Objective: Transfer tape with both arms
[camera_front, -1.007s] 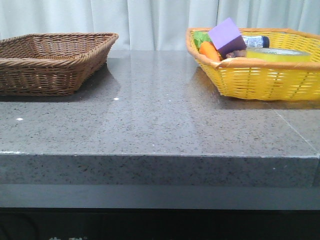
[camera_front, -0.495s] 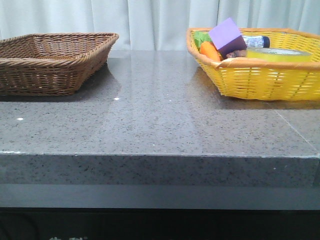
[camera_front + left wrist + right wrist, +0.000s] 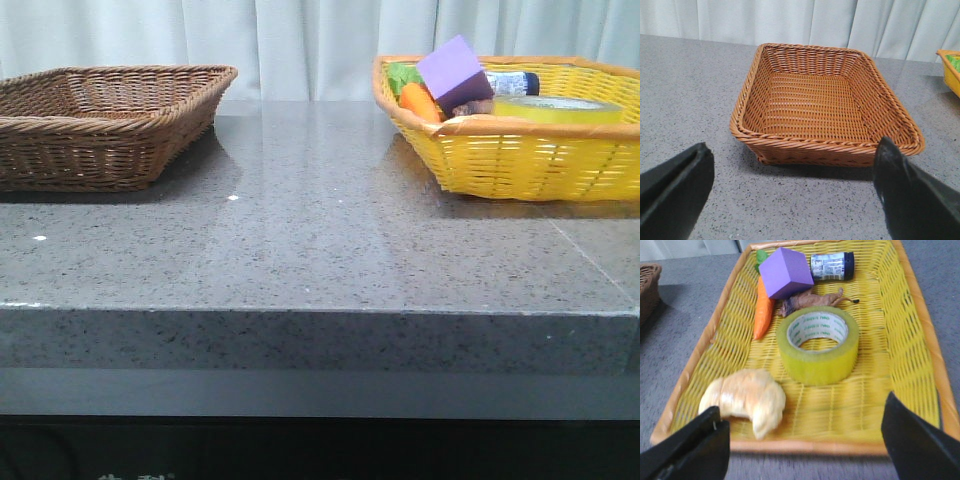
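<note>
The tape (image 3: 819, 345), a wide yellow roll with a white core and green print, lies flat in the yellow basket (image 3: 920, 325). In the front view its top (image 3: 556, 108) shows over the basket's rim (image 3: 530, 160) at the right. My right gripper (image 3: 801, 412) is open and empty, above the basket's near edge, short of the tape. My left gripper (image 3: 792, 160) is open and empty over the table, in front of the brown wicker basket (image 3: 825, 105). Neither arm shows in the front view.
The yellow basket also holds a purple block (image 3: 785, 272), a carrot (image 3: 762, 310), a croissant (image 3: 747, 400), a dark bottle (image 3: 832, 266) and a brown root (image 3: 812, 301). The brown basket (image 3: 100, 120) stands empty at the table's left. A white curtain hangs behind.
</note>
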